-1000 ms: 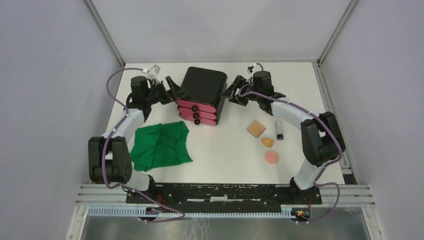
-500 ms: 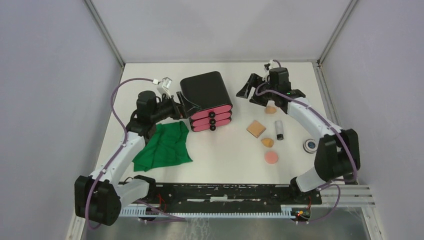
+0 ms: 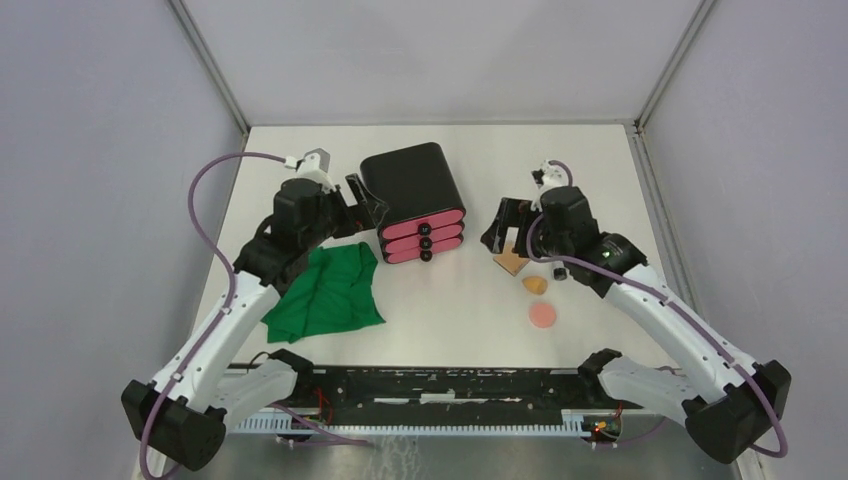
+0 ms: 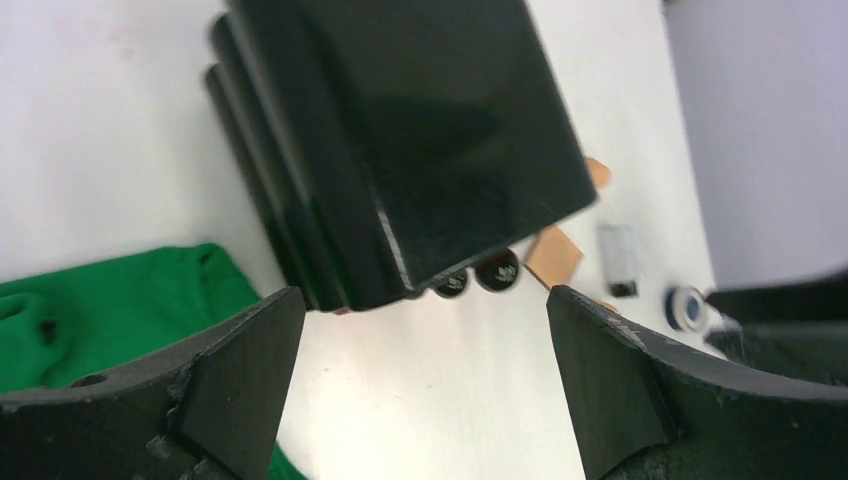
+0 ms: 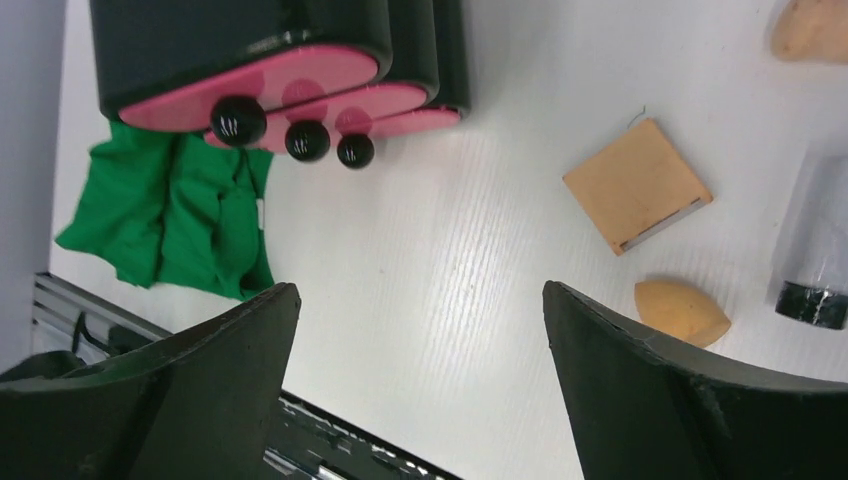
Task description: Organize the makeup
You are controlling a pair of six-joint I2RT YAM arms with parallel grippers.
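**Q:** Which arm is placed for the makeup, and which way does the nearest piece lie?

**A:** The right arm. In the top view the right claw (image 3: 507, 232) hangs above the tabletop (image 3: 450, 300) to the right of the black box (image 3: 412, 180), jaws spread wide with nothing between them. The tan square pad (image 3: 512, 262) lies just on its near side, partly hidden by it. In the right wrist view the pad lies flat, ahead and to the right of the claw's centre line, not between the fingers.

**Q:** And the other pieces?

**A:** All are on the right half, well apart from the left claw (image 3: 365, 200). An orange sponge (image 3: 535, 284) lies just nearer than the pad, and the pink round puff (image 3: 543, 314) nearer again. The grey-black tube (image 5: 815, 250) lies beside the pad, long axis fore-and-aft, dark end toward the near edge. A second sponge (image 5: 810, 28) lies beyond it. The small compact (image 4: 685, 307) shows only from the left wrist, past the tube.

**Q:** What is the left claw's state?

**A:** It is also open, at the box's left side, with the green cloth (image 3: 325, 290) on its near side. Contact with the box cannot be judged.

**Q:** What of the surface and room?

**A:** The tabletop is smooth, white and walled on three sides. The pad is thin and flat, so a pick probably needs a small shift right and fingertips brought right down to the surface.
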